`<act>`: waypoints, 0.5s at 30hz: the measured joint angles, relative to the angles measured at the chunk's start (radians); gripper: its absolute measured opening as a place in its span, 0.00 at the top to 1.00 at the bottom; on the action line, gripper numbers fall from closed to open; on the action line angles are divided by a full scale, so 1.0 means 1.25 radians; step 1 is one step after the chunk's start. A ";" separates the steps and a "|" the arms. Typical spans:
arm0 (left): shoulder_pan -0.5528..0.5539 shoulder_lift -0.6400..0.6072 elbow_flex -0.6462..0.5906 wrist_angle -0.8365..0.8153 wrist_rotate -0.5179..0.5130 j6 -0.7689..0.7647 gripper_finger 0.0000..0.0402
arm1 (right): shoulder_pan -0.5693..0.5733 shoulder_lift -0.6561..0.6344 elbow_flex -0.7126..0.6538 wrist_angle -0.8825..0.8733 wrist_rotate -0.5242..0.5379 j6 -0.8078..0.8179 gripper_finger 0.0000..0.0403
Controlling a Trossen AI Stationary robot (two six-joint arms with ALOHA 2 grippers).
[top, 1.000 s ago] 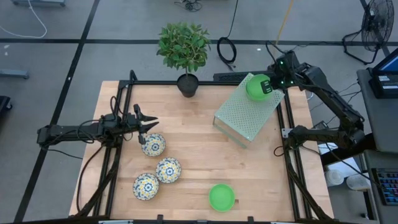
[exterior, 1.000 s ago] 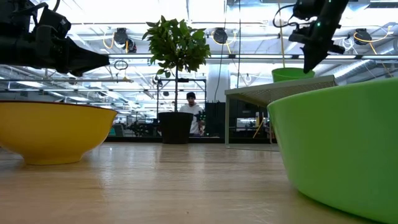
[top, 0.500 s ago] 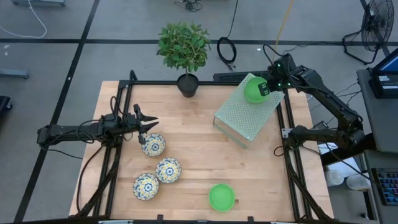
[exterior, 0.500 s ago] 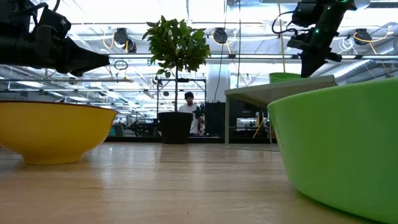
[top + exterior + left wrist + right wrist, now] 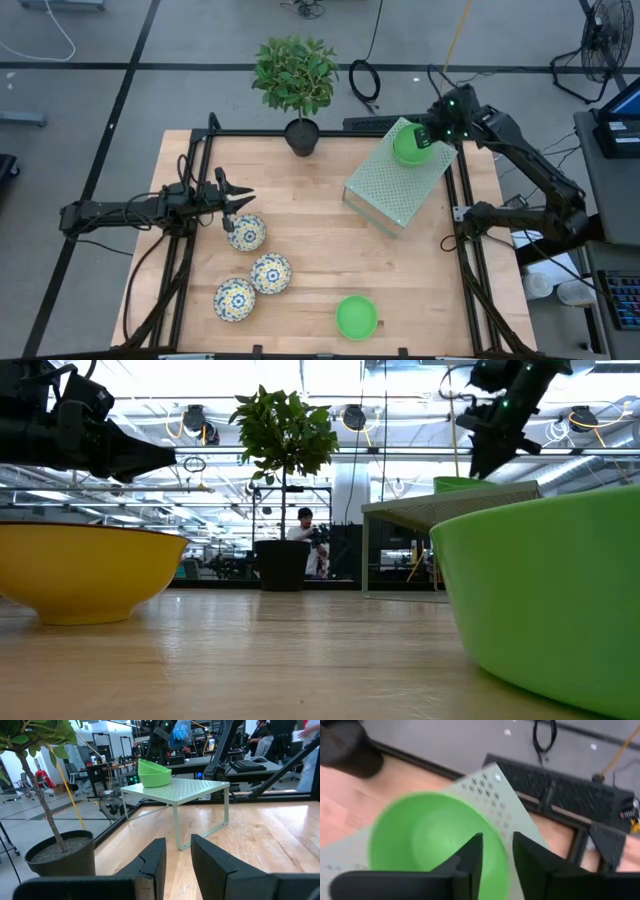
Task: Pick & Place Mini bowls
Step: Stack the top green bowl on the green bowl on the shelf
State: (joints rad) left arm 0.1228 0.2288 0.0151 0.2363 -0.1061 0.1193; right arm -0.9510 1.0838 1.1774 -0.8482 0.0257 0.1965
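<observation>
Mini bowls status from overhead: one green bowl (image 5: pixel 408 146) sits on the perforated rack (image 5: pixel 398 180), right under my right hand (image 5: pixel 432 132), and it looks stacked on another. One green bowl (image 5: pixel 356 316) and three floral bowls (image 5: pixel 246 232) are left on the surface (image 5: pixel 320 250), so I'd say over half remains. My left hand (image 5: pixel 243 197) hovers just beside the nearest floral one, fingers apart. Right wrist: the bowl (image 5: pixel 437 837) lies just past my parted fingers (image 5: pixel 470 857), which hold nothing.
</observation>
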 joint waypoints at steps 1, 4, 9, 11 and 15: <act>0.000 0.000 0.000 0.000 0.000 0.000 0.77 | 0.005 -0.007 0.000 0.015 0.000 -0.001 0.72; 0.000 0.000 0.000 0.000 0.000 0.000 0.77 | 0.027 -0.028 0.000 0.070 -0.001 -0.005 0.67; 0.000 0.000 0.000 0.000 0.000 0.000 0.77 | 0.085 -0.051 0.000 0.150 -0.003 -0.032 0.65; 0.000 0.000 0.000 0.000 0.000 0.000 0.77 | 0.112 -0.050 0.000 0.174 -0.003 -0.042 0.68; 0.000 0.000 0.000 0.000 0.000 0.000 0.77 | 0.161 -0.030 0.000 0.212 0.009 -0.050 0.79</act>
State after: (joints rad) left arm 0.1226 0.2288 0.0151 0.2363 -0.1062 0.1195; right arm -0.7503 1.0464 1.1774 -0.5836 0.0374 0.1344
